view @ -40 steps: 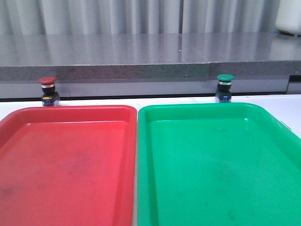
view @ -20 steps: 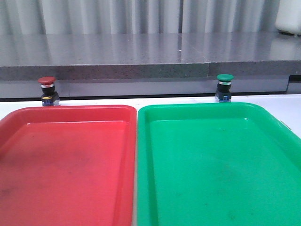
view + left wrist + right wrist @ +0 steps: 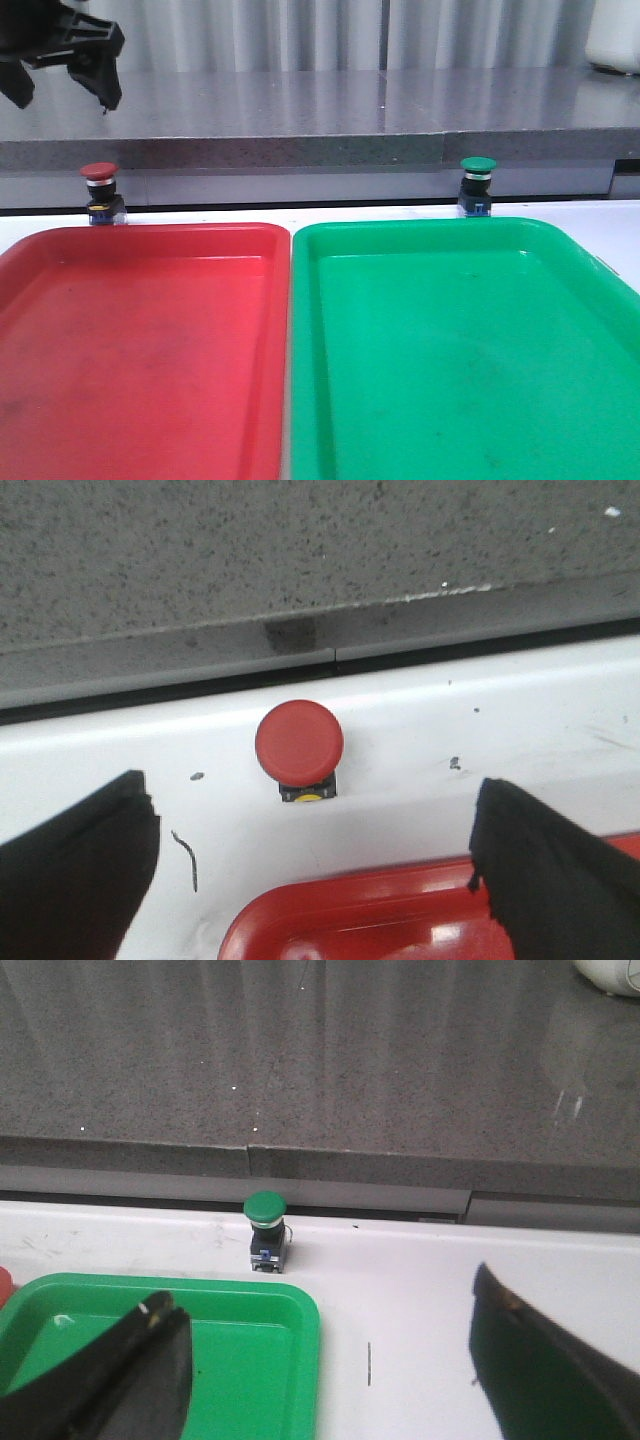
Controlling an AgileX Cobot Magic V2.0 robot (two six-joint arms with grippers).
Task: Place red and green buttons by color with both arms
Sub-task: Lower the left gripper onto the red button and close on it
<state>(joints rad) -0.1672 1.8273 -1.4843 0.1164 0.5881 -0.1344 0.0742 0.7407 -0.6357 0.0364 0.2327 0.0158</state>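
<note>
1. Front view. The red button [image 3: 99, 192] stands upright on the white table [image 3: 400, 211], just beyond the far edge of the red tray [image 3: 140, 350]. The green button [image 3: 477, 185] stands likewise beyond the far edge of the green tray [image 3: 470, 350]. Each button faces the tray of its own color, so each arm probably needs only a short carry. The left gripper [image 3: 62, 82] hangs above the red button with its prongs spread and nothing between them. The right gripper is out of this view.

2. Left wrist view. The left gripper [image 3: 315, 865] looks down on the red button [image 3: 299, 744], which lies between the lines of its two parted fingers [image 3: 75, 865] but farther out, near the table's far edge. This alignment suits a descent onto the cap.

3. Right wrist view. The right gripper [image 3: 330, 1380] is open and empty. The green button [image 3: 265, 1230] stands well ahead of it, beside the far corner of the green tray [image 3: 250, 1360]; an approach is judged necessary.
</note>
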